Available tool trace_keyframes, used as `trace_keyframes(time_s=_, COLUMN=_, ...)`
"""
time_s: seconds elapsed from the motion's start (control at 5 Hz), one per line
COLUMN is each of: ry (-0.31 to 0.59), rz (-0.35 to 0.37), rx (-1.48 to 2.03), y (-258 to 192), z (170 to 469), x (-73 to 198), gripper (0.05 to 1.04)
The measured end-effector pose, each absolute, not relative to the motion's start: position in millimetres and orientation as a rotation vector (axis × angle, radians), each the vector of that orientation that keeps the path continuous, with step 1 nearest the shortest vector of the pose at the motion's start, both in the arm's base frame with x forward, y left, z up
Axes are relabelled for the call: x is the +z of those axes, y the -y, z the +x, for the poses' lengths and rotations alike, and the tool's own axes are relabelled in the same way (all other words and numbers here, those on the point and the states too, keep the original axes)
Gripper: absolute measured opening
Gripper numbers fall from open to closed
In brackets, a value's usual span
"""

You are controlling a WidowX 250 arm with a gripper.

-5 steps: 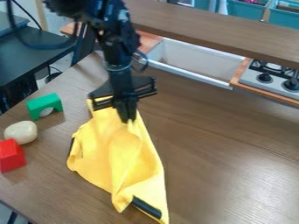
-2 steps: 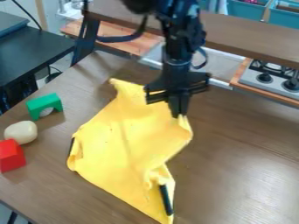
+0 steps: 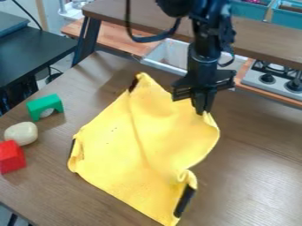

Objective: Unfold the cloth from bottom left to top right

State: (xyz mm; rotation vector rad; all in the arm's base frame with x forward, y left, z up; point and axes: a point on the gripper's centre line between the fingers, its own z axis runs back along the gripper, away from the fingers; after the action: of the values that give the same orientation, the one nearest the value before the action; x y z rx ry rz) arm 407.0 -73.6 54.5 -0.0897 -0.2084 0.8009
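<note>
Yellow cloth (image 3: 135, 145) lies wrinkled, pinched by the end effector (image 3: 202, 111).

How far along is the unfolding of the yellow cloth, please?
Most of the yellow cloth already looks spread over the table. In hand is its upper right part, which the gripper appears to pinch. Apparently left: laying that part down and flattening the curled right edge above the lower right dark strip.

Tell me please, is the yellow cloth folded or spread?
Mostly spread: the cloth lies wide, but its right edge still curls over.
</note>
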Motion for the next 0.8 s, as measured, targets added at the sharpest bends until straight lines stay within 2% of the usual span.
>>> trace_keyframes(time_s=0.2, ry=0.212, rz=-0.085, rx=0.803, y=88, z=423, x=45, gripper=0.05)
trace_keyframes(time_s=0.8, ry=0.235, rz=-0.061, rx=0.771, y=117, z=445, x=28, gripper=0.05)
